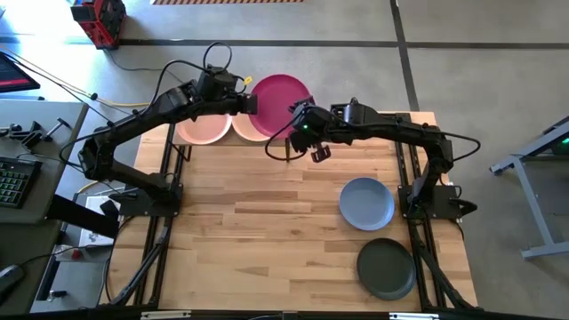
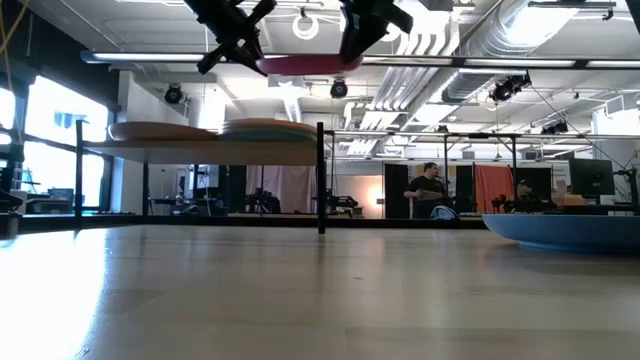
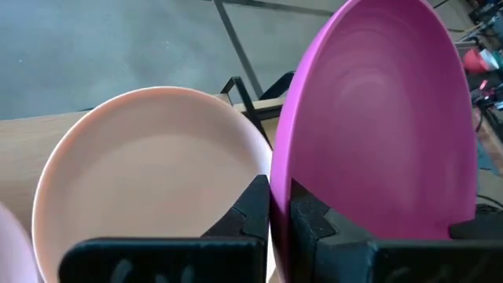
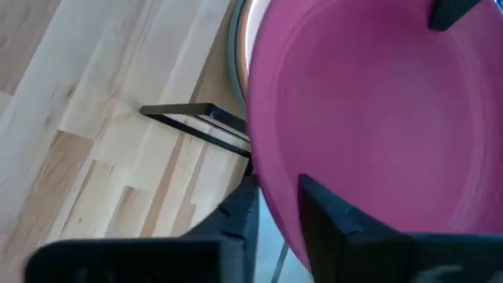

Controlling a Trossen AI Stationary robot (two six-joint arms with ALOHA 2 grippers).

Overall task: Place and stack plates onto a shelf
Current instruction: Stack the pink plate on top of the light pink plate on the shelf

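Aloft, magenta plate (image 1: 283, 100) above shelf (image 1: 182, 149) at bench's 12 o'clock | left fingers (image 3: 255, 206) pinch its rim | right fingers (image 4: 240, 214) open around opposite rim | peach plate (image 3: 149, 173) beneath.

This is a big workshop or lab – shiny pipes (image 2: 470, 40) and lamps hang from the high ceiling. Far off, people (image 2: 428, 190) sit at desks with screens (image 2: 590, 178).

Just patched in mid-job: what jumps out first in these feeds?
The magenta plate, held above the shelf at the table's far edge, with the left gripper clamped on its rim and the right gripper opening to let go. Below it, pink plates are stacked on the shelf; a blue plate and a charcoal plate wait near the right arm.
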